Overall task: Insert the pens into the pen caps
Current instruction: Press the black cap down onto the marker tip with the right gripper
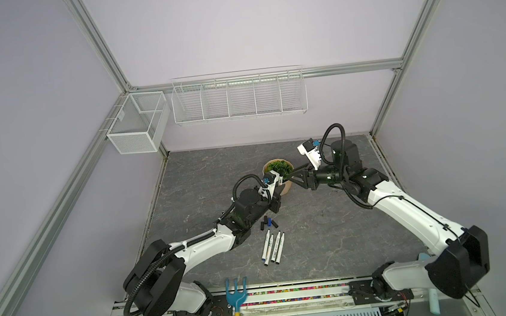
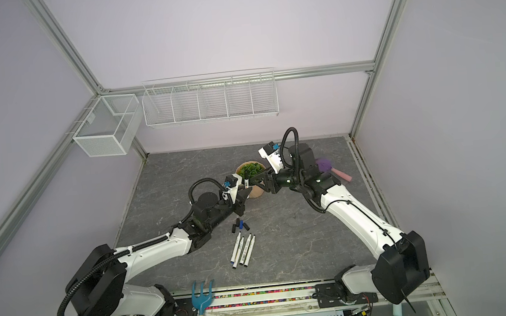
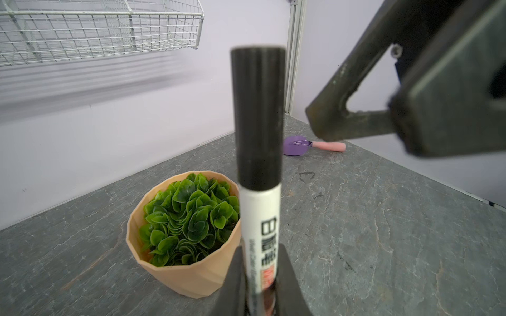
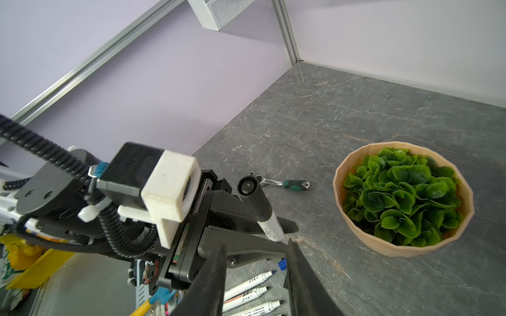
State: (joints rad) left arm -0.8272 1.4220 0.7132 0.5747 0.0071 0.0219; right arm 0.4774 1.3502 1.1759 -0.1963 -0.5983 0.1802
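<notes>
One pen [image 3: 260, 219] wears its black cap [image 3: 258, 117], pinched in the left gripper [image 3: 261, 273] over the middle of the desk [image 1: 330, 236]. The right gripper [image 4: 256, 243] is spread, empty, beside it. Four bare pens [image 1: 272, 246] and four loose caps [image 1: 268, 223] wait toward the front edge.

Left arm low, elbow bent, reaching toward centre; left end effector [image 3: 260, 262] clamped on a pen [image 3: 260, 216]. Right arm extended inward, wrist roughly level; right end effector [image 1: 291, 176] jaws parted, tips near the left one.
</notes>
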